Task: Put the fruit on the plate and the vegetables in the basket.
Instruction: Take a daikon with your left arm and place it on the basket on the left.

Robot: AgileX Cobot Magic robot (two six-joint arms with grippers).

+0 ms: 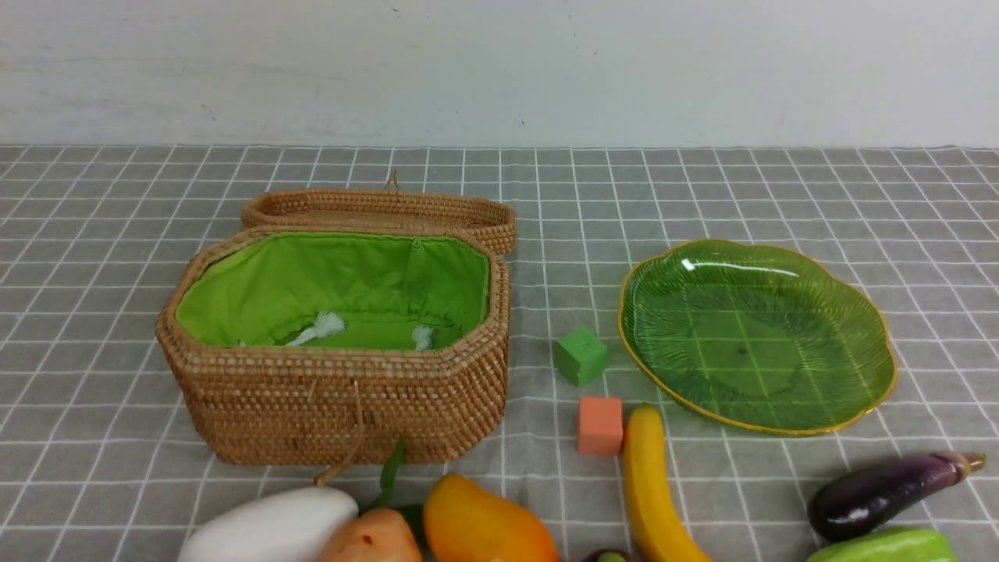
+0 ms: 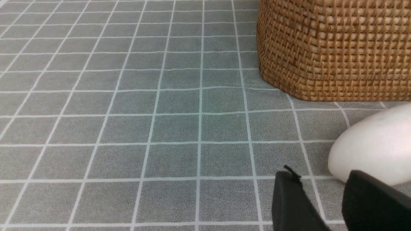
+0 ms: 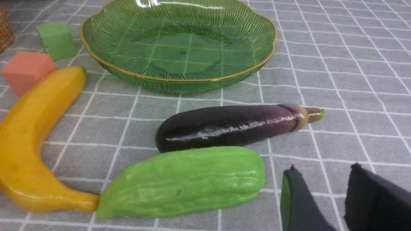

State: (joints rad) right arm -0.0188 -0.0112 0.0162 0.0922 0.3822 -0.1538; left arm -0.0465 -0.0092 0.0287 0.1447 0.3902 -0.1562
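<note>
The open wicker basket [image 1: 335, 398] with green lining stands at centre left; nothing of the task lies in it. The green glass plate [image 1: 851, 312] lies bare at right. Along the near edge lie the white radish [image 1: 269, 527], potato [image 1: 375, 540], mango [image 1: 484, 527], banana [image 1: 652, 488], a sliver of mangosteen [image 1: 609, 556], eggplant [image 1: 882, 492] and green gourd [image 1: 886, 546]. Neither arm shows in the front view. My left gripper [image 2: 321, 176] is open and empty beside the radish [image 2: 372, 147]. My right gripper [image 3: 322, 168] is open and empty, just beside the gourd [image 3: 186, 179] and eggplant [image 3: 231, 125].
A small green cube [image 1: 581, 355] and a small orange cube [image 1: 600, 425] sit between basket and plate. The basket's lid [image 1: 382, 207] lies open behind it. A grey checked cloth [image 1: 780, 195] covers the table up to a white wall.
</note>
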